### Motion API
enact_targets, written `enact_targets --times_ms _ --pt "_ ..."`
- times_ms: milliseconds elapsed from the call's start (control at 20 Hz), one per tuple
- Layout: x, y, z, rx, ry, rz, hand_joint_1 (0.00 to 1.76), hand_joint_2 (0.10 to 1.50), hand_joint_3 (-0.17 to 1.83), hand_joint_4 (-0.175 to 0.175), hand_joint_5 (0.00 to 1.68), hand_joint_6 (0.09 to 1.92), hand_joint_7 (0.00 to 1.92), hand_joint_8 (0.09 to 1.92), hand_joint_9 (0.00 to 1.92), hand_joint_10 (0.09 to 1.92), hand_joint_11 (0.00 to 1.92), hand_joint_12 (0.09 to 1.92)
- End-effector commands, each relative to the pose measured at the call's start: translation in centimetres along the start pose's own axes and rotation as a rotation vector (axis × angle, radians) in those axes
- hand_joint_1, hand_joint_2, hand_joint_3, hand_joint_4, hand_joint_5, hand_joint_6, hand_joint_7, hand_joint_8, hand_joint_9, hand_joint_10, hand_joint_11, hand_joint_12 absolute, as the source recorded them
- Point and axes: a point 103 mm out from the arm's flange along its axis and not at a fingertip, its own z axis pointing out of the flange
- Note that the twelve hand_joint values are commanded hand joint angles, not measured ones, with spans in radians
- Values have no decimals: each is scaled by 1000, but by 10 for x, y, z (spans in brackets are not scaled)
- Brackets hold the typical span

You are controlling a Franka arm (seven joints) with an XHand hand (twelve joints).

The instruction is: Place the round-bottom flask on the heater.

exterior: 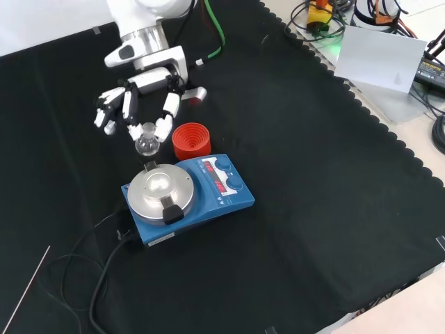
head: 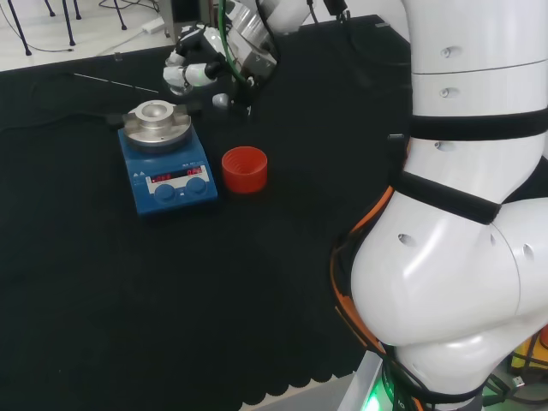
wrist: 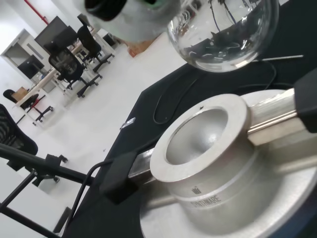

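The hand pinches the round-bottom flask by its neck, hanging it just at eleven o'clock of the heater. I'd centre the bulb over the metal bowl, then lower straight down.

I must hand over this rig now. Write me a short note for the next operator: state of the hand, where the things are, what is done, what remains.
Hand: shut on the flask, holding it by the neck, bulb down.
Flask: in the air, close to the heater; in the wrist view its bulb hangs above the metal bowl, not yet in it.
Red stand: beside the heater, bare.
Done: flask carried to the heater.
Left: centre it over the bowl, lower it in, release, withdraw.
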Motion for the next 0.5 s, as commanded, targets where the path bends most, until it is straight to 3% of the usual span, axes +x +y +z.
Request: enact_targets --times_ms 50,500 --pt "10 13 19 54 15 -2 1082 984 76 175 1184 683 283 523 494 571 0 1373" --pt "20 18 31 79 33 -12 1082 981 81 175 1186 680 289 525 498 569 0 1380"
